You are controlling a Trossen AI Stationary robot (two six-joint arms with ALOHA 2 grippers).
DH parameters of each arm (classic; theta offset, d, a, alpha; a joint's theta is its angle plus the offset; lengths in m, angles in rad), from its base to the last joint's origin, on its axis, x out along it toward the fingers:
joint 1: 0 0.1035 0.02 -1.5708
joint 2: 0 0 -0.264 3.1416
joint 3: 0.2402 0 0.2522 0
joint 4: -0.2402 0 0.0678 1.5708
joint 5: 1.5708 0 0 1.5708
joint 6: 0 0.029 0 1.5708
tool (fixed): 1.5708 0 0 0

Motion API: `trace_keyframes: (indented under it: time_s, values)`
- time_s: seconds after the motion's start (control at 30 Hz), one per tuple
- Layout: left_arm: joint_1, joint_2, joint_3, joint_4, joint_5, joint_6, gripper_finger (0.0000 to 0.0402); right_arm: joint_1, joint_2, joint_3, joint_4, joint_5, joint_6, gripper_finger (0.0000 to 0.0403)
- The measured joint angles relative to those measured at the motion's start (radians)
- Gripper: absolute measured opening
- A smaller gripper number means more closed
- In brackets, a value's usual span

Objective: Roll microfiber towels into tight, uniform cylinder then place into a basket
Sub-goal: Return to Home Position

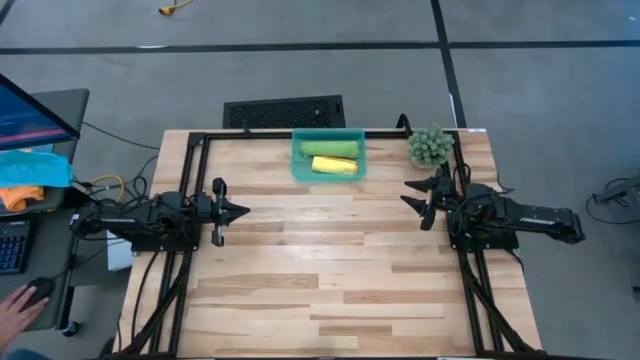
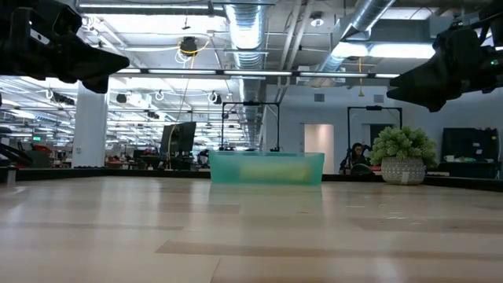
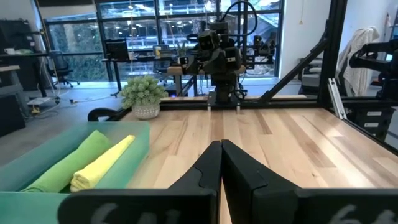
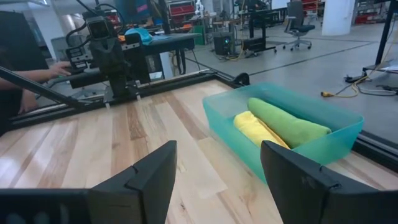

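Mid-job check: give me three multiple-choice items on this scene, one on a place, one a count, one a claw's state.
1. Where is the basket? A) mid-table between the arms B) at the table's edge near the potted plant C) on the floor
2. How many rolled towels lie in it? A) one B) two C) three
3. The right claw is: A) shut on a towel B) shut, empty C) open, empty
Answers: 1 B, seen in the high view; 2 B, a green towel and a yellow towel lie side by side; 3 C, its fingers stand apart, nothing between.
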Motion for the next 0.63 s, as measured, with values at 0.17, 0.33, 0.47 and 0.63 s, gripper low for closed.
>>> trace_keyframes:
  time_s: [0.17, 0.33, 0.47, 0.63]
  values:
    - [0.000, 0.000, 0.000, 0.000, 0.000, 0.007, 0.0000, 0.000, 0.000, 0.000, 0.000, 0.000, 0.000, 0.0254]
    - [0.000, 0.000, 0.000, 0.000, 0.000, 0.012, 0.0000, 0.000, 0.000, 0.000, 0.000, 0.000, 0.000, 0.0254]
    - [0.000, 0.000, 0.000, 0.000, 0.000, 0.003, 0.0000, 0.000, 0.000, 0.000, 0.000, 0.000, 0.000, 0.0254]
    - [0.000, 0.000, 0.000, 0.000, 0.000, 0.008, 0.0000, 0.000, 0.000, 0.000, 0.000, 0.000, 0.000, 0.0254]
